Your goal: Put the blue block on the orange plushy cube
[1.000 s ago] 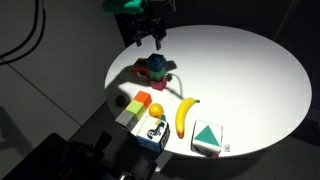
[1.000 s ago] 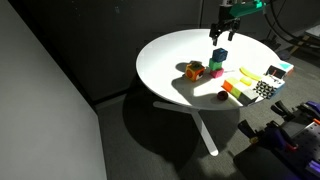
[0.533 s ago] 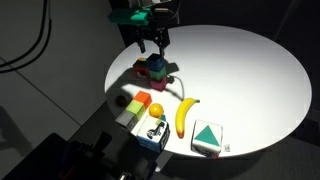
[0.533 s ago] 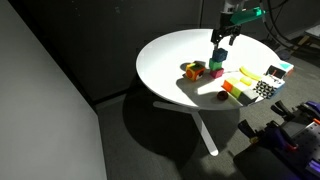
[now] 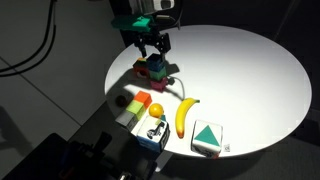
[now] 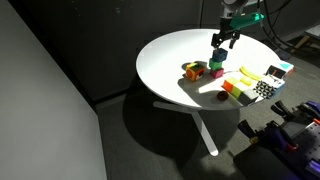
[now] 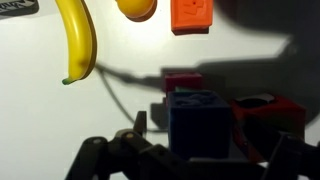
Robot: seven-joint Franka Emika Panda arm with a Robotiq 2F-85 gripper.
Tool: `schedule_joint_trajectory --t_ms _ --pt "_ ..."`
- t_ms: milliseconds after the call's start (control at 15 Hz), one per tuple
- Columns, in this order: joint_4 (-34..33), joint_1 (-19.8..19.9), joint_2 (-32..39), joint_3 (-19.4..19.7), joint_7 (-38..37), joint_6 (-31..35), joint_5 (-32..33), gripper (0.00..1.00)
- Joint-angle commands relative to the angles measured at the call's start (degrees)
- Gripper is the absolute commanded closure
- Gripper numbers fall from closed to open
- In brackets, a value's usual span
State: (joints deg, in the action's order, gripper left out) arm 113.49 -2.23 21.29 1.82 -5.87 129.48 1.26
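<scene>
Below tool (image 5: 152, 45), blue block (image 5: 155, 62) plainly visible

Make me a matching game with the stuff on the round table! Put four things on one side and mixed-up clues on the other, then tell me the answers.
Things:
1. banana
2. blue block
3. orange block
4. white box

Clues:
A. sits right under the open gripper, among other blocks
B. has a green triangle on top
C. sits next to the orange-yellow ball
D. is long, yellow and curved

Pairs: 1-D, 2-A, 3-C, 4-B
</scene>
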Motion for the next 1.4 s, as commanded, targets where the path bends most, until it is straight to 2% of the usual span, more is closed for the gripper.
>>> schedule_joint_trajectory --t_ms 0,1333 --pt "-0.42 0.45 0.27 -0.08 0.52 0.48 0.83 0.00" --pt "-0.95 0.26 1.35 0.11 -0.90 0.95 0.51 0.00"
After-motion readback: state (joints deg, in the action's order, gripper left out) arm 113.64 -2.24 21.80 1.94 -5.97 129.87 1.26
